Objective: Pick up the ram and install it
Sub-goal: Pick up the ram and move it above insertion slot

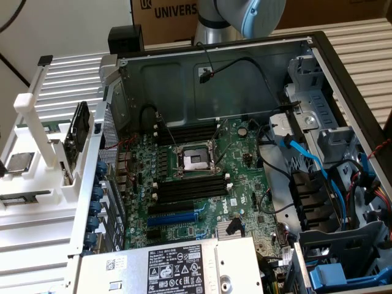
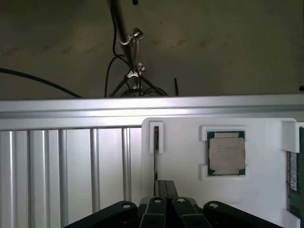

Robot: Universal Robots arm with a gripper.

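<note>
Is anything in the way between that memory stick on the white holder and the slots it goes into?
Yes: the ram lies on the white holder outside the computer, and the case's metal side wall rises between it and the motherboard. The long black slots themselves look empty.

Motherboard (image 1: 245, 177) green, slots (image 1: 190, 191) black; cables (image 1: 306, 156) blue. Tray (image 2: 185, 166) white; processor (image 2: 226, 153) silver, green-edged. Ram (image 2: 296, 190) dark green. Claw (image 2: 165, 187) black.

One open computer case (image 1: 165, 79), one motherboard (image 1: 245, 160) inside it, one processor socket (image 1: 193, 160) and two banks of black memory slots (image 1: 190, 188). On one white holder (image 2: 183, 180): two rams (image 2: 294, 183) and one silver processor chip (image 2: 226, 153). One blue expansion slot (image 1: 174, 218), one cardboard box (image 1: 165, 15)
</note>
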